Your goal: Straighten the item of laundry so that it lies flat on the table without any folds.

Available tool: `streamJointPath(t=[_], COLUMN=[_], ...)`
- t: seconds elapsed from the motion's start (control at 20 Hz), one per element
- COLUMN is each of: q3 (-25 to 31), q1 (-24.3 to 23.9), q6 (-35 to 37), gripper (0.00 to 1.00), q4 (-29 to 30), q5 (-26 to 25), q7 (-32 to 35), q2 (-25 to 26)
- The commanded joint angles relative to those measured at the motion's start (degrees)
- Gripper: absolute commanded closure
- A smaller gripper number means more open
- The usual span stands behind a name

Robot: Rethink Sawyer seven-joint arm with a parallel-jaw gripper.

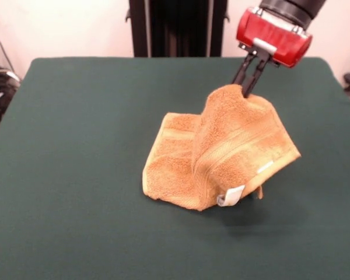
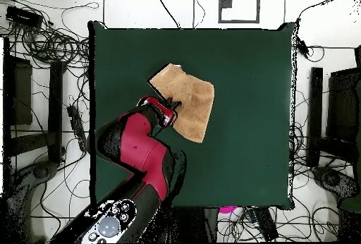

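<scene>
The orange-tan terry towel (image 1: 221,157) sits near the middle of the dark green table (image 1: 76,146). My gripper (image 1: 246,91) is shut on the towel's top edge and holds that part lifted into a peak, so the cloth drapes down from it. The left part of the towel lies folded on the table, and the right corner hangs just above the surface. A small white care tag (image 1: 230,196) shows at the lower edge. In the overhead view the towel (image 2: 189,100) lies left of centre and the gripper (image 2: 171,106) is at its left edge.
The robot's black pedestal (image 1: 178,26) stands at the far side of the table. Cables and stands (image 2: 42,44) lie on the floor around the table. The red arm (image 2: 137,149) reaches in over the table's near-left part in the overhead view.
</scene>
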Motion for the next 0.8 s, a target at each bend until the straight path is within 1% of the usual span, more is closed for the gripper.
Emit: streamJointPath(t=[0.05,0.15,0.2,0.25,0.3,0.45,0.55,0.65,0.7,0.8], q3=[4.6,7.7,9.7,7.4,7.5,2.4,0.1,-1.1,-1.5,-3.3], q1=[2.5,2.6,2.1,3.5,4.0,7.0,8.3,8.8,9.0,10.2], q6=[-3.8,-8.9,-11.0,-9.5,-9.3,-3.2,0.8,3.5,3.7,7.3], gripper=[1.0,1.0,1.0,1.0,0.0,0.0,0.0,0.0,0.0,0.0], q4=[-1.6,-0.1,0.9,0.4,0.9,-1.0,-2.3,-3.3,-3.7,-4.3], q5=[9.5,11.9,12.0,13.5,14.8,17.6,18.4,18.6,19.0,19.8], q7=[22.0,24.0,24.6,24.1,23.4,24.4,25.4,26.5,27.1,30.9], q2=[3.5,4.0,3.6,5.4,5.4,9.1,10.5,11.2,11.6,12.6])
